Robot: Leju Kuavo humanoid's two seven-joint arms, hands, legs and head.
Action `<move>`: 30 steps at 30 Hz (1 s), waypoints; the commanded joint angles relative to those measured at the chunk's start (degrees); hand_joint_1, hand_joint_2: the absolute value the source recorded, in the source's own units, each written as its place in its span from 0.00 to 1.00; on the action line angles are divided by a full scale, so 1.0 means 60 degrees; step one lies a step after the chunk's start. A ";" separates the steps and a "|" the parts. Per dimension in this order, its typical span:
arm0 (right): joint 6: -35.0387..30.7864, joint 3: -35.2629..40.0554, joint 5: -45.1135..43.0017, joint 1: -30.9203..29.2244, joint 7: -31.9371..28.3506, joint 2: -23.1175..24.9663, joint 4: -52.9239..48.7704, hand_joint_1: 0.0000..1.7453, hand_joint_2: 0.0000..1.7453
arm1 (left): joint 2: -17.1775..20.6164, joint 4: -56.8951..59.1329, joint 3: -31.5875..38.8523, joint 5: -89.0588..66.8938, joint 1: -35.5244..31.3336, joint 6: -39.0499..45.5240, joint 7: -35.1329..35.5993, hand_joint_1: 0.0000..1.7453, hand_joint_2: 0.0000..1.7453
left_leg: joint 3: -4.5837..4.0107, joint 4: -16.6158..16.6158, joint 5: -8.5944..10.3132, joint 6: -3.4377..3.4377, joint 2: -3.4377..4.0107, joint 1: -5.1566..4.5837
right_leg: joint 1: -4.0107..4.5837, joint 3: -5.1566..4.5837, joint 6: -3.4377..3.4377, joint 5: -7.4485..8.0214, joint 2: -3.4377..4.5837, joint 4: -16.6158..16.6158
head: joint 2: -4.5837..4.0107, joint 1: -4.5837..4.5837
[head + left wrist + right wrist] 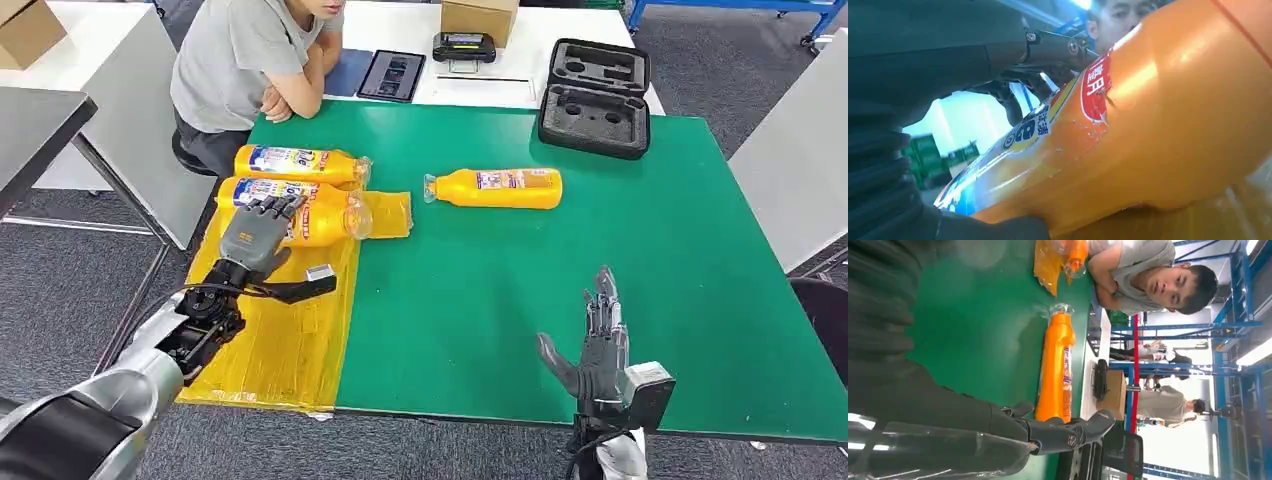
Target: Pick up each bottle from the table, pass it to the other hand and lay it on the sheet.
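1. Four orange bottles total, all lying on their sides. Three are at the far end of the yellow sheet [290, 340], one is off it on the bare green table [600, 300].
2. The three sheet bottles sit right next to each other, roughly parallel, caps pointing toward the middle of the table.
3. The left hand [255, 232] is draped over the near sheet bottle, fingers resting on its labelled end. In the left wrist view the bottle's body [1148, 125] is pressed up close under the fingers. Can't tell if it's really gripping or just resting there.
4. The lone bottle [495, 188] lies on the green, just past the sheet's corner, cap toward the sheet.
5. The right hand [598, 345] is near the table's front edge, fingers straight and spread, holding nothing, well apart from the lone bottle.
6. One person [255, 60] sits at the far left corner, arms folded on the table.
7. One open black foam case [595, 97] sits at the far edge.
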 commanded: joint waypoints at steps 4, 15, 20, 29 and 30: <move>0.0029 -0.0065 -0.0001 -0.0415 0.0051 0.0069 0.0637 0.00 1.00 | 0.0197 0.0832 -0.0957 -0.0271 -0.0768 -0.0299 0.0164 1.00 1.00 | 0.0012 0.0003 -0.0009 -0.0014 0.0010 0.0014 | 0.0014 0.0013 -0.0015 -0.0003 0.0011 -0.0004 | 0.0000 0.0004; 0.0050 0.0097 0.0036 -0.0732 0.0051 -0.0090 0.0980 0.00 1.00 | -0.0108 0.1163 -0.1101 -0.0410 -0.0592 -0.1292 -0.0598 1.00 1.00 | 0.0037 0.0003 -0.0018 -0.0019 0.0020 0.0018 | 0.0019 0.0037 -0.0022 -0.0006 0.0023 -0.0009 | 0.0000 0.0000; 0.0039 0.0169 0.0033 -0.0707 0.0051 -0.0143 0.0988 0.00 1.00 | -0.0299 0.1220 -0.1047 -0.0313 -0.0419 -0.1536 -0.0815 1.00 1.00 | 0.0033 -0.0001 -0.0014 -0.0015 0.0005 0.0013 | 0.0013 0.0036 -0.0018 -0.0009 0.0006 -0.0011 | 0.0000 0.0000; 0.0083 0.0333 0.0085 -0.0988 0.0051 -0.0162 0.1386 0.00 1.00 | -0.0089 0.1139 -0.0857 0.0019 -0.0258 -0.2069 -0.1547 1.00 1.00 | 0.0037 -0.0008 -0.0011 -0.0015 0.0025 0.0008 | 0.0009 0.0034 -0.0017 0.0000 0.0028 -0.0013 | 0.0000 0.0000; 0.0083 0.0333 0.0085 -0.0988 0.0051 -0.0162 0.1386 0.00 1.00 | -0.0089 0.1139 -0.0857 0.0019 -0.0258 -0.2069 -0.1547 1.00 1.00 | 0.0047 -0.0004 -0.0017 -0.0021 0.0031 0.0014 | 0.0015 0.0044 -0.0023 -0.0002 0.0034 -0.0013 | 0.0000 0.0000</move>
